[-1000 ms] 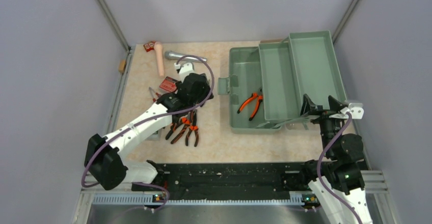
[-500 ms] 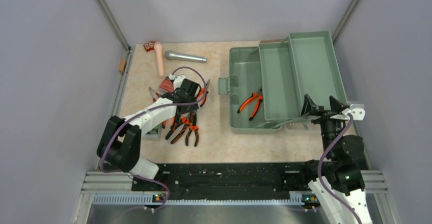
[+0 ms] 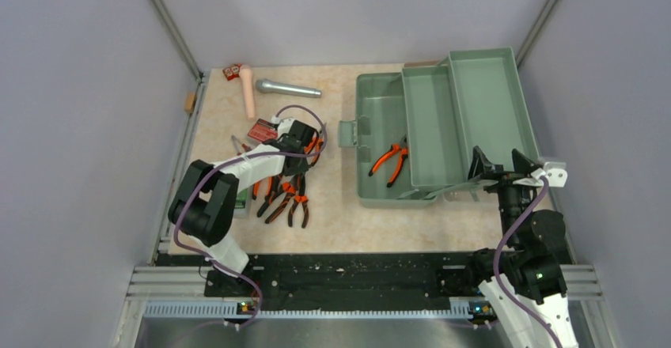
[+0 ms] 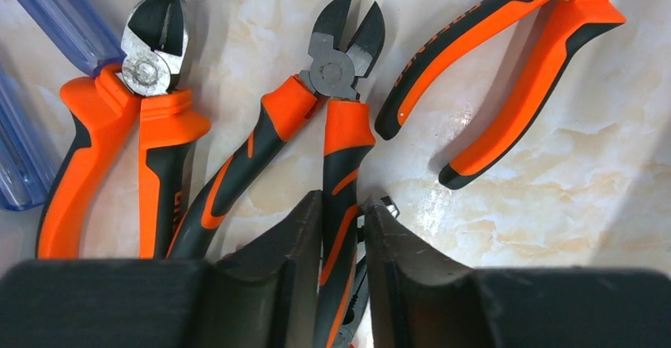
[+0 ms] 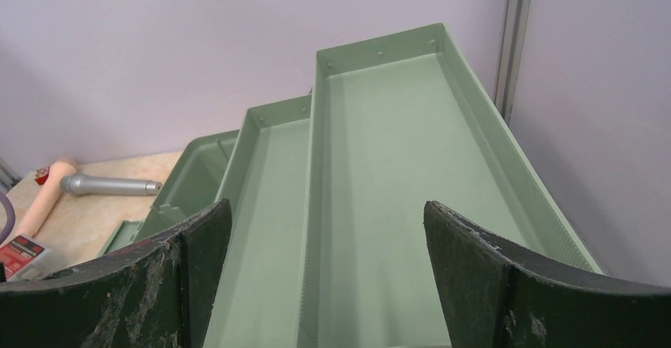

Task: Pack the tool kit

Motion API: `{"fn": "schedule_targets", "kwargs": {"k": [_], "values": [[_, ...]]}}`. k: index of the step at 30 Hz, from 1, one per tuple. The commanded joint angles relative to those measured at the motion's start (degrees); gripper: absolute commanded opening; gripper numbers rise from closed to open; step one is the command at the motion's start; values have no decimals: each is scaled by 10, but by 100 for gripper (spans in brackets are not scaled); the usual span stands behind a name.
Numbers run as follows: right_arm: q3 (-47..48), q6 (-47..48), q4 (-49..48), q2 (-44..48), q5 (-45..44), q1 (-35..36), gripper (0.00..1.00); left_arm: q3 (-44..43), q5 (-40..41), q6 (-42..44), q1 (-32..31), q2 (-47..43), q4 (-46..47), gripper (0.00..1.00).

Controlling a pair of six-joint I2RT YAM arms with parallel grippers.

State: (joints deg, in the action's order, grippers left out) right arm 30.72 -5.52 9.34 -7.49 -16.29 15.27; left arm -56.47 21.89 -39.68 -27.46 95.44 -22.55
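The sage-green toolbox (image 3: 358,126) stands open at the right, its trays (image 5: 396,150) stepped back, with one orange-and-black pliers (image 3: 389,162) lying in the bottom. More pliers (image 3: 289,199) lie in a pile left of it. My left gripper (image 3: 305,147) is down in that pile, and its jaws (image 4: 344,202) pinch one handle of the middle cutting pliers (image 4: 332,71). Other pliers lie to its left (image 4: 142,119) and right (image 4: 506,55). Blue screwdriver handles (image 4: 47,16) show at the left edge. My right gripper (image 3: 506,168) hangs open and empty at the toolbox's near right corner.
A silver microphone (image 3: 286,88), a pale wooden handle (image 3: 248,91) and a small red piece (image 3: 232,71) lie at the back left. A red box (image 3: 261,131) sits just left of my left gripper. The toolbox handle (image 3: 346,133) juts toward the pile.
The left arm has folded in and dropped its gripper onto the pile of pliers. Its jaws have narrowed onto one handle. The right arm has stayed still.
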Motion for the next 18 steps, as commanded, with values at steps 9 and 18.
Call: {"fn": "schedule_targets", "kwargs": {"k": [9,18], "values": [[-7,10,-22,11,-11,8,89,-23,-47,8,3,-45,5,0],[-8,10,-22,14,-14,8,89,-44,-71,32,3,-171,20,0]]}}
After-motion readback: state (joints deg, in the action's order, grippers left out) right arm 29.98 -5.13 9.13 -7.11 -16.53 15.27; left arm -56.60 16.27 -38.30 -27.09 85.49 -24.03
